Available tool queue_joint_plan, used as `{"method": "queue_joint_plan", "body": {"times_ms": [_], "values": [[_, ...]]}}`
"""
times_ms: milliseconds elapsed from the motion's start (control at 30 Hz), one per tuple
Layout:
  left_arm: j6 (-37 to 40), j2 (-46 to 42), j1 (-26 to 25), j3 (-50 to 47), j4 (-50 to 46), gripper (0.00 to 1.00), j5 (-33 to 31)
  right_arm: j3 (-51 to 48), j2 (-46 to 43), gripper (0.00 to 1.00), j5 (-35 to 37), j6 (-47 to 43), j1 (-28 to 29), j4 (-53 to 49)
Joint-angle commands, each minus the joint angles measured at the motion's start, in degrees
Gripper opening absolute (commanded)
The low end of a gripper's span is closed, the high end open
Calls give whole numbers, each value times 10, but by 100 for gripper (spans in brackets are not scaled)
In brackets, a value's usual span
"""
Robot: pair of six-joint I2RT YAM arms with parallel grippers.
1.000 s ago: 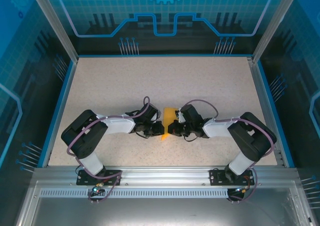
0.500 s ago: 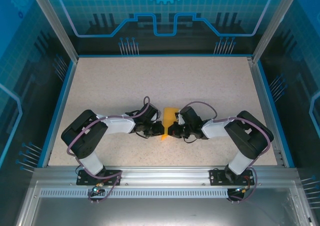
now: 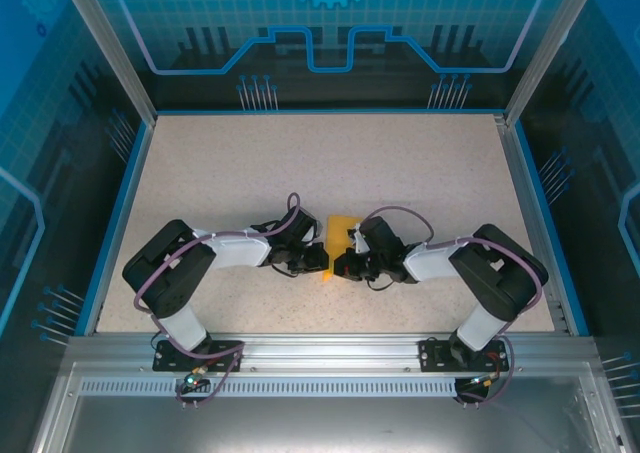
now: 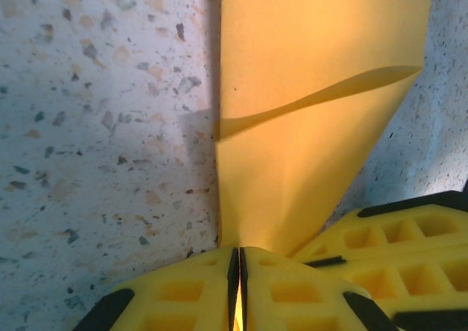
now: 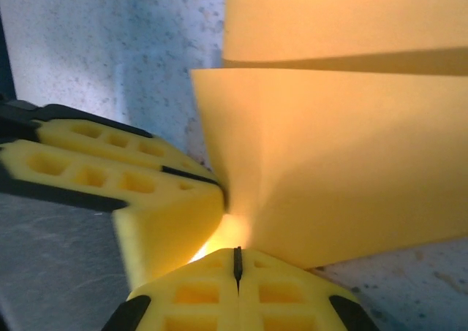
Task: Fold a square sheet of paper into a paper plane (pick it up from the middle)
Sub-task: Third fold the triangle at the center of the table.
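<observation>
Gripping the square sheet of paper (image 3: 343,227), left pincer (image 4: 235,261) from nine o'clock, I press along its fold with the shut, empty right pincer, probably to set the crease.

A speckled beige tabletop (image 3: 400,163), edged by a blue rim (image 3: 118,223), sits within blue-lit patterned enclosure walls (image 3: 330,33).

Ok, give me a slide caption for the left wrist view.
Left gripper pinching the folded orange-yellow paper over the speckled table, with the right gripper closed beside it.
</observation>
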Motion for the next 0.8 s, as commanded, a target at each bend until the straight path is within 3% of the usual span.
{"method": "queue_joint_plan", "body": {"times_ms": [0,367,533,767], "values": [[18,16,3,8,-37,14,-17,12,16,0,18,-13,8,-44],[22,15,3,11,-46,14,-19,8,-47,0,7,-12,-23,-35],[22,16,3,12,-48,14,-19,16,-27,0,-12,-17,-44,-31],[25,14,3,16,-52,14,-18,6,17,0,15,-2,-56,-13]]}}
